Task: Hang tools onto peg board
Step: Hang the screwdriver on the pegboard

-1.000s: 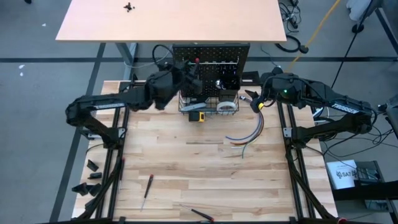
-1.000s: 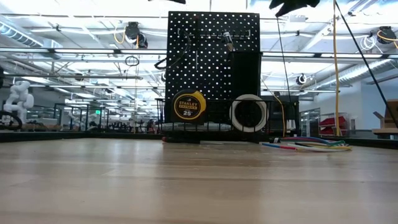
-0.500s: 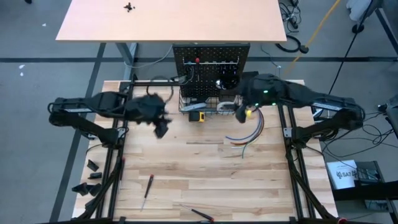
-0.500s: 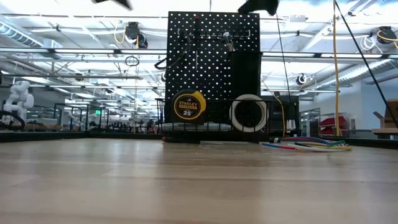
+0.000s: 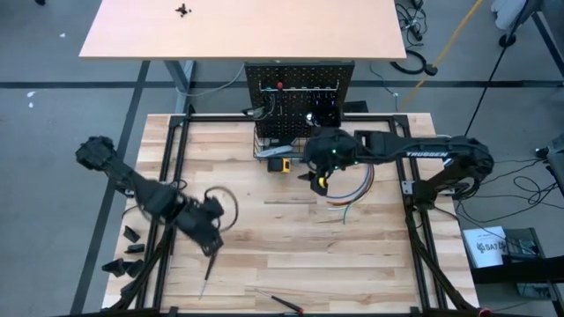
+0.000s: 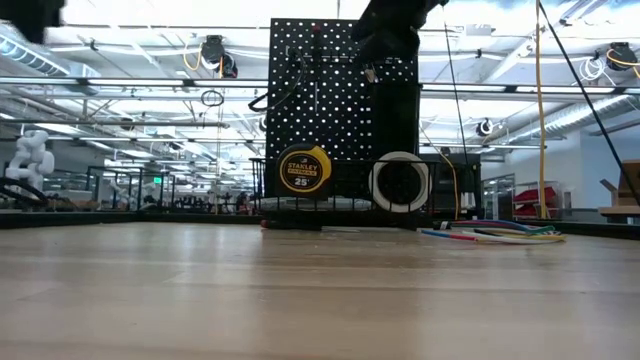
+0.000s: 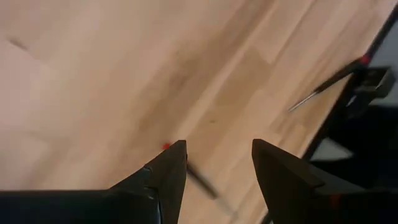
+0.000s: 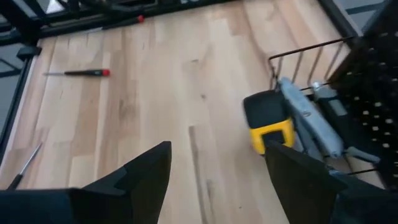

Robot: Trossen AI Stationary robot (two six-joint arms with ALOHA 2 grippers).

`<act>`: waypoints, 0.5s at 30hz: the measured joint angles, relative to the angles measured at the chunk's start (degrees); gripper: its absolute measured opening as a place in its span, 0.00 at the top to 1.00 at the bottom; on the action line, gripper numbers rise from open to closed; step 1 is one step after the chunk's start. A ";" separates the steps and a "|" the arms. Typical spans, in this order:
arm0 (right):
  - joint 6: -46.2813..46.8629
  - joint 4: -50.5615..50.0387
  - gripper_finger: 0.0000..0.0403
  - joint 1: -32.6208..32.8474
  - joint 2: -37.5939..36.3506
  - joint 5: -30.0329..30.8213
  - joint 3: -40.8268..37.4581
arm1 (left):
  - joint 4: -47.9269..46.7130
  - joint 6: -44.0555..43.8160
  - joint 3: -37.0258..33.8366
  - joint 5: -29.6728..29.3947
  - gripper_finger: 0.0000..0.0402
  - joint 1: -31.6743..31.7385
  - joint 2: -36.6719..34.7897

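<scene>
Yellow tape measure [image 6: 304,168] reads "STANLEY" and "25'" in the low view; your right arm's link reads "TROSSEN" in the high view. No other writing legible.

Peg board [image 6: 343,90]: upright black perforated panel at the far edge of the wooden surface [image 5: 291,238]. The black wire basket [image 8: 311,56] at the board's foot holds the tape measure and a grey utility knife [image 8: 309,117], the knife lying just beside the tape measure. White tape roll [image 6: 399,181] stands at the board's foot, next to the tape measure. Something red-tipped hangs high on the board; too small to name.

Your right pincer [image 5: 319,180] hovers just in front of the board's basket, fingers apart, nothing between them. Coloured wires [image 5: 349,190] lie on the surface near it, not a tool.

Your left pincer [image 5: 210,239] sits well away from the board, near the front-left of the surface, fingers apart and empty, right over a red-and-black screwdriver [image 5: 209,269] lying flat. A second screwdriver [image 5: 284,304] lies at the front edge, farthest from the board.
</scene>
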 joint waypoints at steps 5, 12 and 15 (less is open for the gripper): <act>-0.25 0.09 0.37 1.80 0.52 -0.02 0.00 | 3.73 -17.97 -4.15 -3.89 0.54 -7.00 4.83; -2.16 -0.31 0.37 2.20 0.30 -0.02 0.00 | 5.00 -29.93 -4.76 -0.77 0.54 -11.29 14.78; -3.18 -0.50 0.37 2.20 0.28 -0.03 0.00 | 8.29 -30.97 -4.74 -0.56 0.54 -11.97 18.25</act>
